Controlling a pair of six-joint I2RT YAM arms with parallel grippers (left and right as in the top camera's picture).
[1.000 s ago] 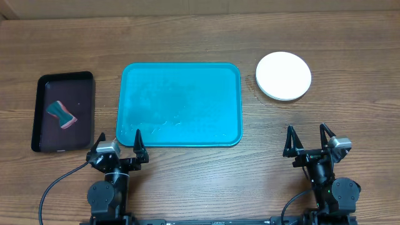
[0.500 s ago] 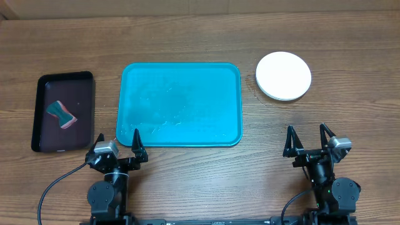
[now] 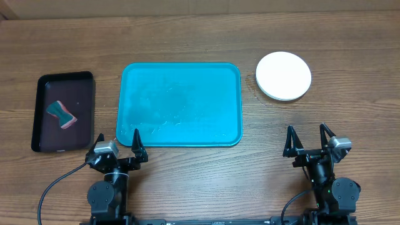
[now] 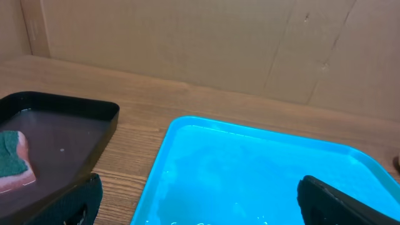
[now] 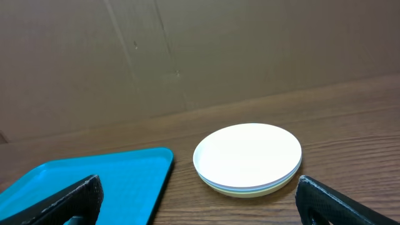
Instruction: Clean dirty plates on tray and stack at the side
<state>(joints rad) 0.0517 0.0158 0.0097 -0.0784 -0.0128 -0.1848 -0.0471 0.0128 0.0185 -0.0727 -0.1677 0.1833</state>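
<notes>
Fingers (image 3: 136,139) sitting apart, empty, on left gripper (image 3: 118,135) and right gripper (image 3: 306,127) at bottom; round plastic plates (image 3: 283,75) lying stacked upper right, beside turquoise rectangular plastic tray (image 3: 180,103)

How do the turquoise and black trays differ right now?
The turquoise tray is larger and lies wide at centre; the black tray is smaller, lengthwise at the left. The turquoise tray carries nothing; the black tray holds a sponge. Both are rectangular with raised rims.
</notes>
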